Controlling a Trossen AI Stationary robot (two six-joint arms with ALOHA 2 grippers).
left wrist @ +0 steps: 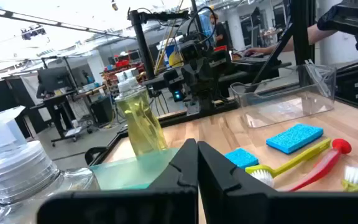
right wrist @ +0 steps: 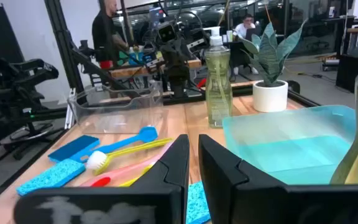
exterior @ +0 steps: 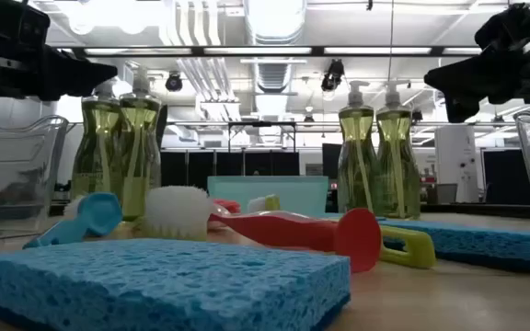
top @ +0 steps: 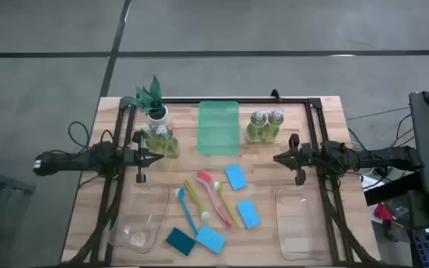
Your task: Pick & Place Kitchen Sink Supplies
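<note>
The left gripper [top: 157, 156] is hovering with fingers pressed together, holding nothing, just beside two clear pump bottles of yellow-green soap [top: 161, 141] near the spiky green plant in a white pot [top: 153, 102]. The right gripper [top: 277, 157] is waiting opposite, nearly closed and empty, with a second pair of soap bottles [top: 265, 126] just behind it. Between both grippers, blue rectangular sponges [top: 235, 177] and slim long-handled brushes [top: 216, 195] are lying on the wooden worktop [top: 259, 175], in front of the pale green tray [top: 219, 127].
</note>
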